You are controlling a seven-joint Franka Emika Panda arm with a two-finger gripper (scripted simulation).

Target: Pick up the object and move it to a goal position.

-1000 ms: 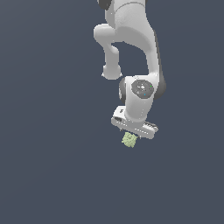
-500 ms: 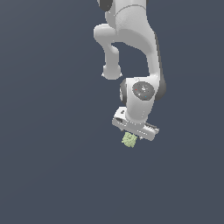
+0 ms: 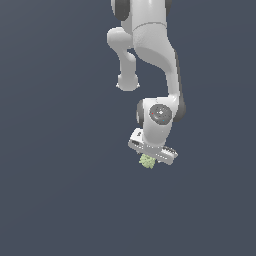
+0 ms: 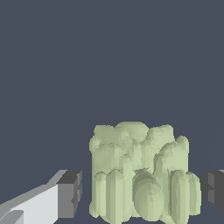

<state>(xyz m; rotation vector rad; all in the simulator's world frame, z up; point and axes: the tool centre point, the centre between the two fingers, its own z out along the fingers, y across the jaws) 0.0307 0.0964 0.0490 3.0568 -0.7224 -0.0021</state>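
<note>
The object, a small pale green bumpy lump, sits right under the white gripper at the end of the arm in the exterior view. In the wrist view the object fills the space between the two dark finger pads, one on each side. The pads stand close to its sides, with only a thin sliver of background showing at each side. The gripper looks still open around the object. The fingers themselves are hidden in the exterior view.
The white arm reaches down from the top of the exterior view. Around it there is only a plain dark grey-blue surface, with no other objects, edges or markers showing.
</note>
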